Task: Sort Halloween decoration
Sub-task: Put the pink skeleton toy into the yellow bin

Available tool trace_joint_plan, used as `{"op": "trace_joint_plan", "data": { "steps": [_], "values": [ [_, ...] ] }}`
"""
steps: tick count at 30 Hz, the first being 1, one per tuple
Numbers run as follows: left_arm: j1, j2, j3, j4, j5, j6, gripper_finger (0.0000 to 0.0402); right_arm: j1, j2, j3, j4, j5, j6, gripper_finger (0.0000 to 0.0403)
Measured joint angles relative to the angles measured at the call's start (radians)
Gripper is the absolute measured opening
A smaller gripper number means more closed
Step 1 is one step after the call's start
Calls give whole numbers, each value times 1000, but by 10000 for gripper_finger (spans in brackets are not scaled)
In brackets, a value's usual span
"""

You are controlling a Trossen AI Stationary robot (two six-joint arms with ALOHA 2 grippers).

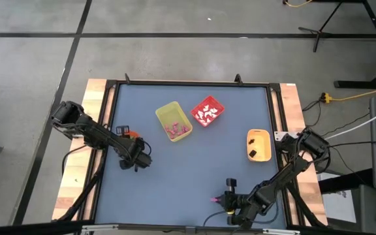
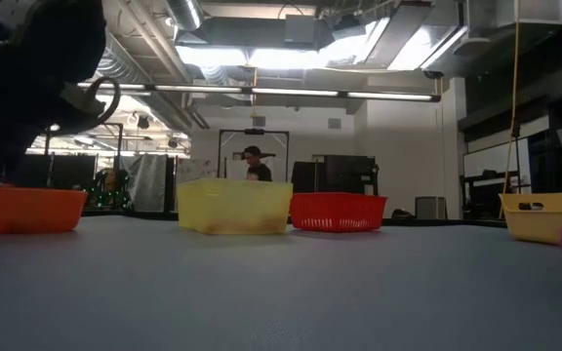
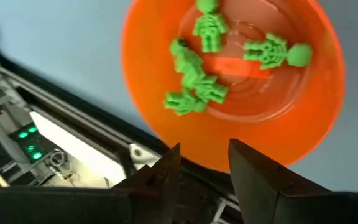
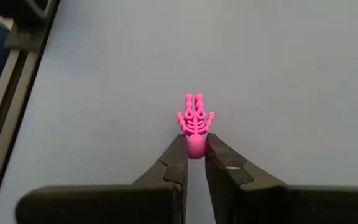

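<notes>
Sorting looks well along, judging by how the pieces lie. The yellow bin (image 1: 173, 121) near the middle of the table (image 1: 194, 176) holds pink pieces, the red bin (image 1: 207, 111) just beside it holds white ones, the small tray (image 1: 258, 144) well to the yellow bin's right holds black ones, and the orange bowl (image 3: 232, 81) to the yellow bin's left holds several green skeletons (image 3: 194, 71). What seems left in view is one pink skeleton (image 4: 195, 122), held by the right gripper above the bare table near its front edge, well apart from the yellow bin; I see no other loose pieces, though ones this small could be missed.

The right gripper (image 4: 194, 163) is low at the front edge of the table, far from the yellow bin, its forearm reaching in from the table's right side. Its fingers (image 4: 178, 158) are pinched on the skull end of the pink skeleton, whose ribs and legs stick out beyond the tips. The piece has left the surface.

The left gripper (image 3: 204, 163) moves over the near rim of the orange bowl, on the yellow bin's left, its jaws spread with nothing between them.

The likely remaining step is carrying the pink skeleton to the yellow bin.
</notes>
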Motion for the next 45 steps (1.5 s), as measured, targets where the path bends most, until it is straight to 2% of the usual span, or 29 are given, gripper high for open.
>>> {"op": "trace_joint_plan", "data": {
  "steps": [8, 12, 19, 23, 27, 31, 34, 39, 45],
  "values": [
    [-4, 0, 134, -69, -75, 18, 119, -124, 0, 115, 0, 2, -235, 37],
    [-23, 0, 244, -69, -116, 67, 119, -204, 0, 179, -4, 10, -344, 37],
    [-81, -8, 470, -70, -249, 211, 119, -354, 0, 270, -5, 12, -533, 37],
    [-89, -68, 570, -70, -304, 273, 119, -443, 0, 307, -6, 13, -603, 37],
    [-95, -197, 597, 12, -326, 343, 119, -534, 0, 332, -5, 9, -651, 37],
    [-103, -371, 536, 174, -343, 431, 119, -623, 0, 336, -3, -10, -685, 37],
    [-103, -511, 437, 334, -345, 509, 119, -686, 0, 336, -4, -58, -689, 37],
    [-102, -751, 188, 611, -345, 621, 119, -769, 0, 336, -2, -150, -689, 37],
    [-91, -1020, -127, 909, -356, 712, 119, -827, 0, 336, 14, -200, -689, 37]
  ]
}}
